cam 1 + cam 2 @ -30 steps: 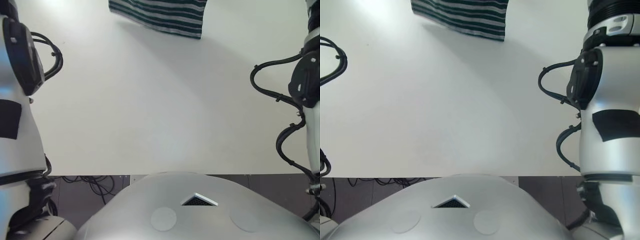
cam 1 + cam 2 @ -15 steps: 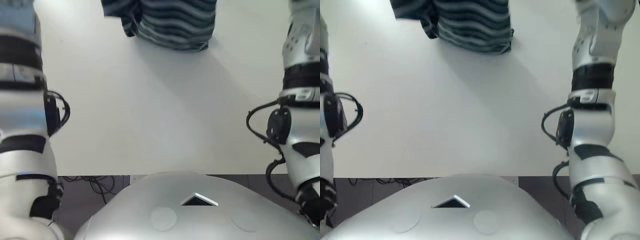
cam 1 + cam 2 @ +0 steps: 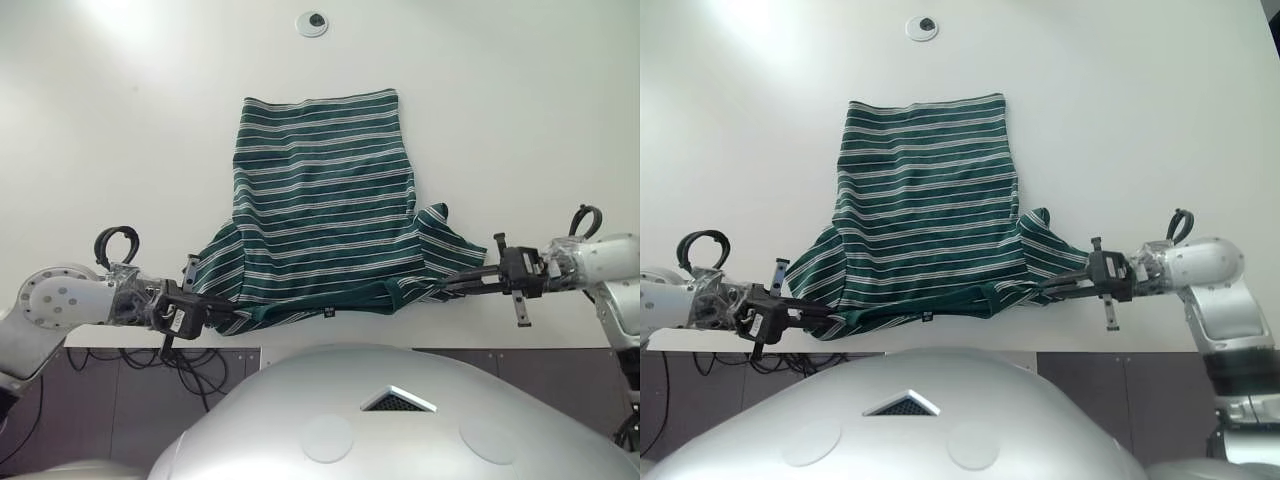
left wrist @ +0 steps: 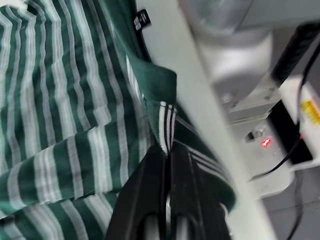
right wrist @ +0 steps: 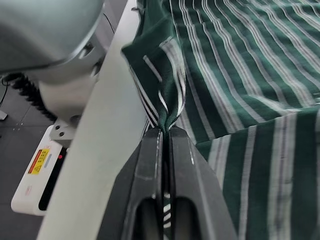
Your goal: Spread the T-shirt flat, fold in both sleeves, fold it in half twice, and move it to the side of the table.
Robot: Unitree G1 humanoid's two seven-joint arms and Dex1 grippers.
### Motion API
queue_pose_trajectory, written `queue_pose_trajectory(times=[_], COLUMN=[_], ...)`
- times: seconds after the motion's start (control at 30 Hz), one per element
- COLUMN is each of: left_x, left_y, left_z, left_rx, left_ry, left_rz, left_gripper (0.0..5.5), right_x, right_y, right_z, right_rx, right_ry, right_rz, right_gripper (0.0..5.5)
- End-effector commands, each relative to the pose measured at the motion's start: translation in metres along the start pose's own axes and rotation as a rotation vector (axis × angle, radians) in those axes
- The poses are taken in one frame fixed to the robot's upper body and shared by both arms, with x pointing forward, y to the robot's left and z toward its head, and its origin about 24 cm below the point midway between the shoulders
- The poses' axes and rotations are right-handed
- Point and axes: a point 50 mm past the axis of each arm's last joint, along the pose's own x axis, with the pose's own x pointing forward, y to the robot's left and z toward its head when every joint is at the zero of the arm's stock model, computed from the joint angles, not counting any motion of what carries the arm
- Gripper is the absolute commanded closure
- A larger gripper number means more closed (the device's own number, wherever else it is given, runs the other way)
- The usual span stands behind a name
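Note:
A green T-shirt (image 3: pixel 320 210) with white stripes lies on the white table (image 3: pixel 520 150), hem at the far end and shoulders at the front edge. The body is mostly flat. Both sleeves lie out to the sides and the near edge is rumpled. My left gripper (image 3: pixel 228 311) is low at the front edge, shut on the shirt's near left shoulder; the left wrist view has its fingertips (image 4: pixel 166 150) pinching a striped fold. My right gripper (image 3: pixel 442 288) is shut on the near right shoulder, and in the right wrist view its fingertips (image 5: pixel 164 131) clamp a fold of cloth.
A small round disc (image 3: pixel 312 23) is set in the table beyond the hem. Wide bare table lies left and right of the shirt. Cables (image 3: pixel 190 365) hang below the front edge at the left. A white box (image 5: pixel 37 175) sits on the floor.
The shirt, held up at the far end a second ago, has come toward me and now lies spread on the table. Both arms have dropped to the front edge.

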Motion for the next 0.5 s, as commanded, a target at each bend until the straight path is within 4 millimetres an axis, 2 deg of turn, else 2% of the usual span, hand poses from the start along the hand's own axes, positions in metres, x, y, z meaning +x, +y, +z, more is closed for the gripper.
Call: queue_pose_trajectory(times=[0.03,0.23,0.33,0.47,0.5], left_x=[0.009,0.023,0.031,0.03,0.031], left_y=[-0.013,-0.031,-0.034,-0.031,-0.033], left_z=[0.002,0.002,0.002,-0.006,-0.007], left_rx=[0.098,0.147,0.183,0.238,0.218], left_ry=[0.126,0.186,0.204,0.258,0.261], left_rz=[-0.007,-0.036,-0.038,0.007,0.009], left_gripper=[5.5,5.5,5.5,5.5,5.5], right_x=[0.002,0.0,-0.002,-0.007,-0.009], right_y=[0.007,0.021,0.019,0.012,0.013], right_z=[-0.003,-0.012,-0.017,-0.022,-0.023], right_rx=[-0.077,-0.067,-0.089,-0.1,-0.091], right_ry=[0.039,0.074,0.115,0.146,0.148], right_rz=[-0.105,-0.144,-0.182,-0.272,-0.281], right_gripper=[5.48,5.48,5.48,5.48,5.27])
